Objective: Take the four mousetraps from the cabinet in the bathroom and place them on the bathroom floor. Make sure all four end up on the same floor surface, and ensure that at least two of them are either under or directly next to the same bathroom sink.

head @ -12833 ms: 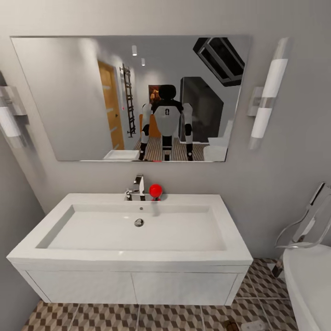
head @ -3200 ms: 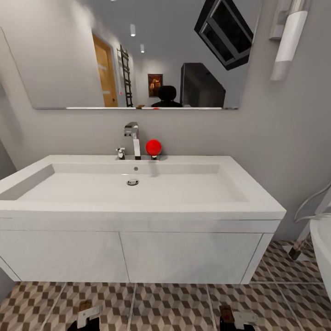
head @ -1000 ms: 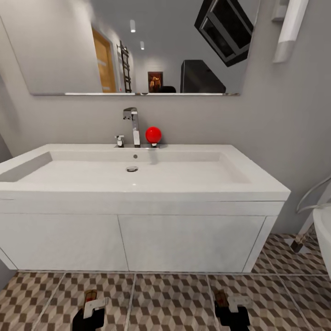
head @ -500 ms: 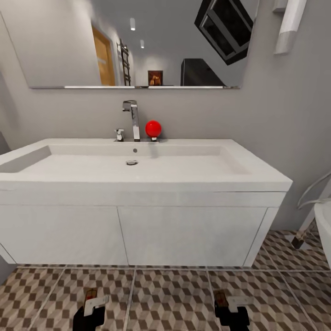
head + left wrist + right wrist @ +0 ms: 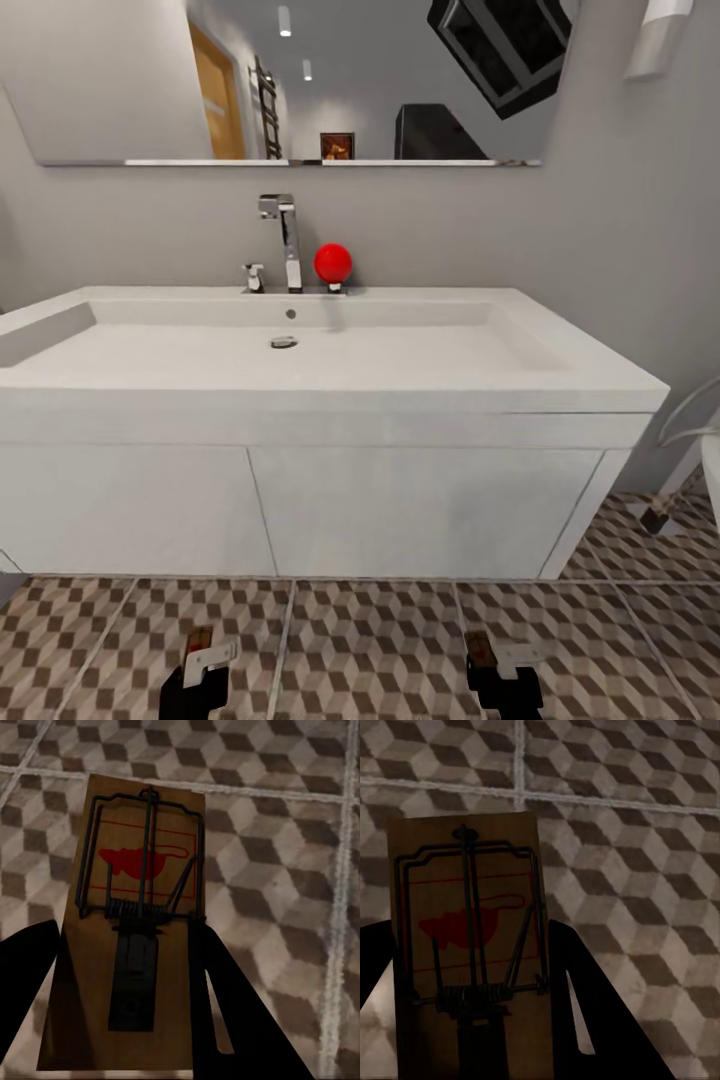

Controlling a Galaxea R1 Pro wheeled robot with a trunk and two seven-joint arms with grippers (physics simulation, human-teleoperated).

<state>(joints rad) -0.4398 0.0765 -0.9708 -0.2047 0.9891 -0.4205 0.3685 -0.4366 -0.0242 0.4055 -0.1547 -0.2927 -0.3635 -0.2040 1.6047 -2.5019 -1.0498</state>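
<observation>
The big white rectangular sink (image 5: pixel 400 370) with its tall shiny tap (image 5: pixel 288 240) and a small red ball (image 5: pixel 333 263) sits on a white two-door cupboard (image 5: pixel 300 510) on the far wall, above the brown, beige and white cube-pattern tile floor (image 5: pixel 380 650). Near the robot, low over the floor in front of the sink, the black left gripper (image 5: pixel 197 668) is clamped on a flat tan wooden mousetrap (image 5: pixel 131 945) with dark wire and a red mouse picture. The black right gripper (image 5: pixel 500 662) is clamped on another mousetrap (image 5: pixel 472 945) just like it.
</observation>
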